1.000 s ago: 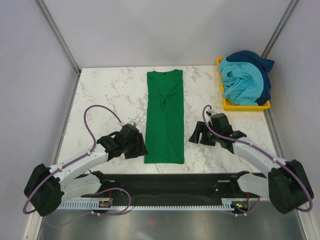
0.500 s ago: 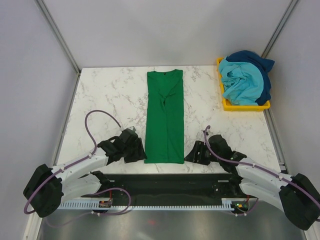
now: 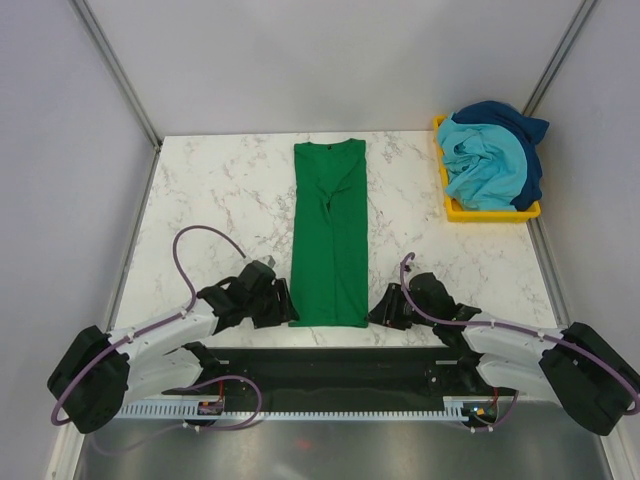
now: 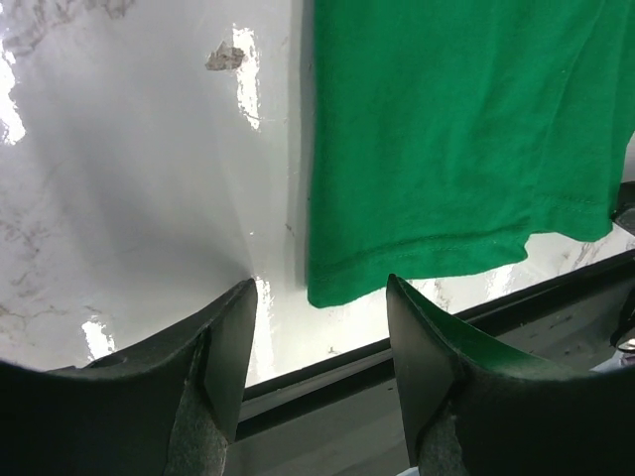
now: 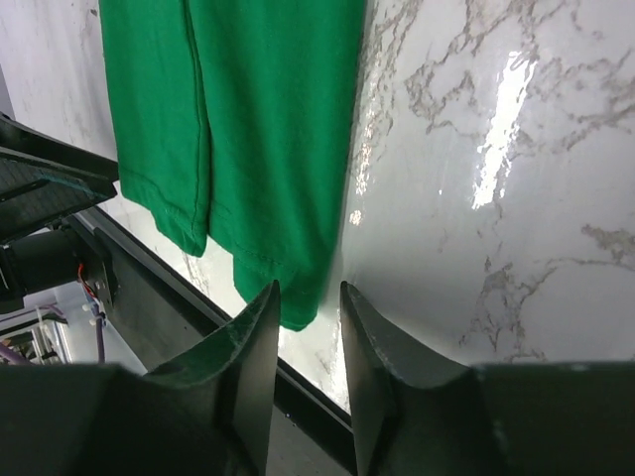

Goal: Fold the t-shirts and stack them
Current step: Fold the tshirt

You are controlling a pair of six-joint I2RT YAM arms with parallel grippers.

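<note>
Left gripper [image 4: 322,297] stands part open at the 7 o'clock hem corner of the green shirt [image 3: 330,230]. Right gripper [image 5: 310,297] stands narrowly open at its 5 o'clock corner. Blue shirts [image 3: 490,160] fill the yellow tray [image 3: 492,214] at 2 o'clock.

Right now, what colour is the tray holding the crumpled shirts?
The tray is yellow; the top external view shows it best.
</note>
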